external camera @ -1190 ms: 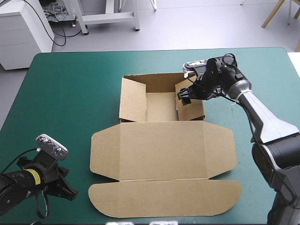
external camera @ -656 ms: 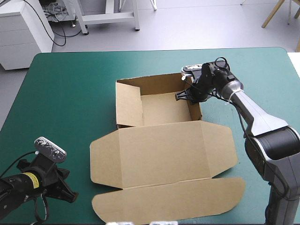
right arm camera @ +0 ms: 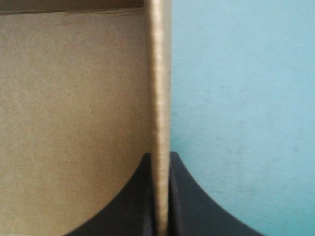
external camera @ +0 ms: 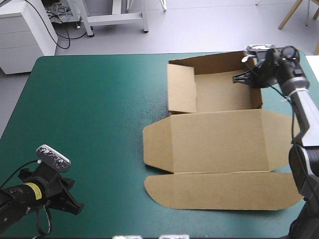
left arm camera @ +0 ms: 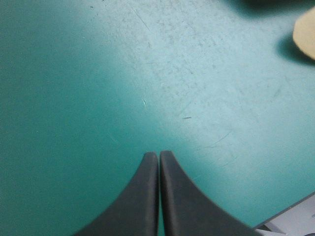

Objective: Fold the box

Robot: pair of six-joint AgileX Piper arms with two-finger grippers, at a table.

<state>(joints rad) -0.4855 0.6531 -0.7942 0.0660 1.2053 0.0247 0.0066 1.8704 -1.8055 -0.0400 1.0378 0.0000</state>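
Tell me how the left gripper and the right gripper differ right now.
The left gripper is shut on nothing, over bare teal-green cover; the right gripper is shut on the box at a side wall. The left gripper sits near the cover's near left corner, apart from the box; the right gripper is near its far right corner. Both are shut.

1. In the high view, the right arm [external camera: 305, 117] covered the outer end of the right side flap of the box [external camera: 214, 144], and also the right tip of its long front flap.
2. The right gripper [external camera: 242, 78] sat at the tray's right wall, its fingertips too small and dark to tell apart.
3. In the right wrist view that wall stood edge-on, blurred, and ran out of the picture ahead.
4. Ahead of the left gripper [left arm camera: 158, 156], a pale corner of board was cut off; which flap it was could not be told.
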